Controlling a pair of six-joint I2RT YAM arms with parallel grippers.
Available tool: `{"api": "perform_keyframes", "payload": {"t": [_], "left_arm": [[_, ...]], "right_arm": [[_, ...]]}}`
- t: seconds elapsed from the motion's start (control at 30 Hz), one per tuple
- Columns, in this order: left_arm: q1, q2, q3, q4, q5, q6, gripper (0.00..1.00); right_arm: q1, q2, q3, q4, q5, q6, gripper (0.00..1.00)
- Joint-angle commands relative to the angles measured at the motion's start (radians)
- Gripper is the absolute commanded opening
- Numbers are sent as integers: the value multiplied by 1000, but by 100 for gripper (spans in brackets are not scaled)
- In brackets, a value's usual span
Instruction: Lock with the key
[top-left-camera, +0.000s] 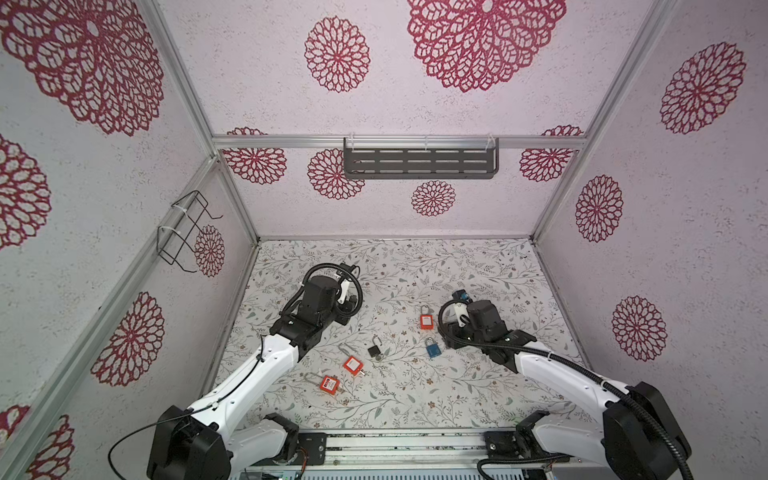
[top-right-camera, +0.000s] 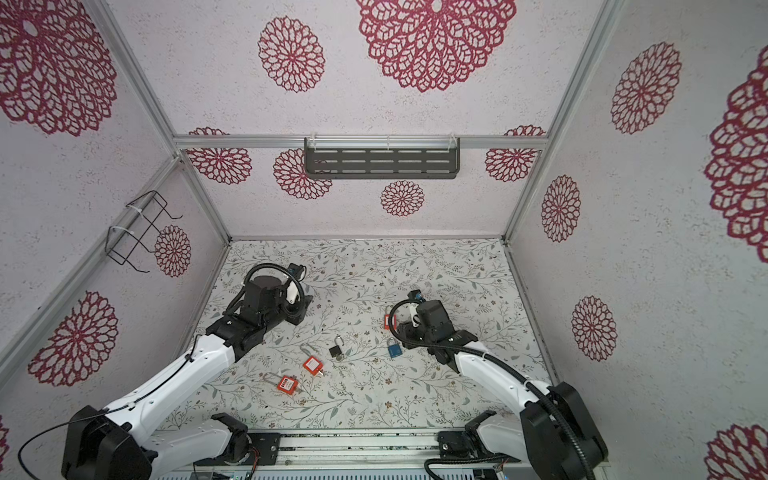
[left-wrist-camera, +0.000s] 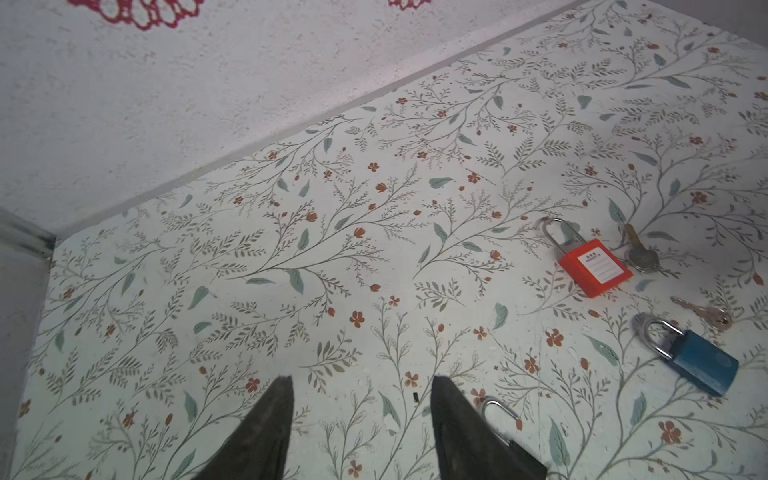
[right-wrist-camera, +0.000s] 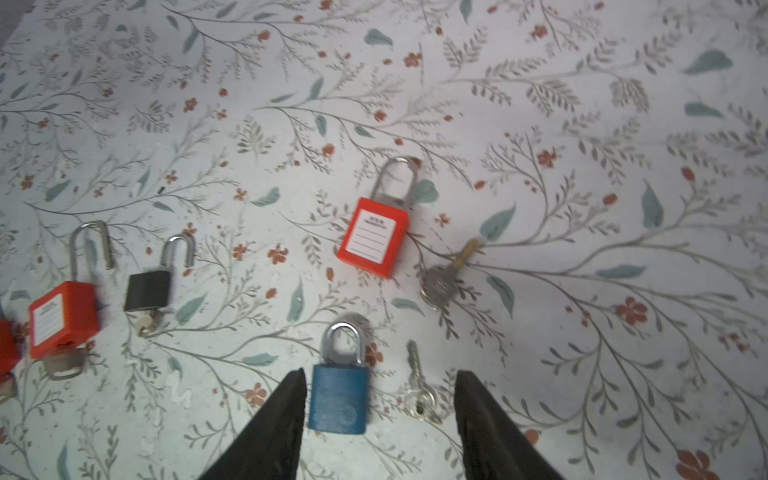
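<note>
The blue padlock (right-wrist-camera: 338, 401) lies flat on the table (right-wrist-camera: 582, 124) with its shackle pressed down, and a small silver key (right-wrist-camera: 419, 395) lies just beside it. The right gripper (right-wrist-camera: 380, 374) hovers over both, jaws apart and empty. The left gripper (left-wrist-camera: 363, 379), well away from the blue padlock, is also spread and holds nothing.

The key looks thin, stiff and light. Lying flat, it would probably slide out of a pinch, so its round bow seems the place to grip, leaving the blade free. The padlock body is likely dense, rigid and smooth, and best clamped across its flat faces, clear of the keyway.

There are five padlocks: one blue, one black and three red.
- **Nearest red padlock** (right-wrist-camera: 376, 237): it sits near the blue one, shackle shut, with a larger key (right-wrist-camera: 442, 278) beside it.
- **Black padlock** (right-wrist-camera: 147, 291), **second red padlock** (right-wrist-camera: 62, 318) and **third red padlock** (top-left-camera: 329, 384): these lie farther off, and each has a key in it.

There are five keys, two of them loose.
</note>
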Motion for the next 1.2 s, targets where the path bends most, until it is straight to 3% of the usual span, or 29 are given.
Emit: {"api": "perform_keyframes", "payload": {"t": [0.0, 0.27, 0.43, 0.67, 1.17], "left_arm": [[56, -56, -23, -1, -27, -119, 60], [147, -104, -35, -101, -16, -212, 66], [157, -120, -61, -117, -23, -211, 67], [172, -130, -93, -112, -29, -212, 67], [179, -99, -96, -111, -22, -215, 67]], "right_arm": [[80, 99, 139, -105, 31, -37, 58], [237, 556, 632, -472, 18, -51, 55], [327, 731, 817, -567, 2, -106, 54], [368, 847, 939, -635, -27, -116, 56], [398, 948, 1050, -724, 2, -134, 59]]}}
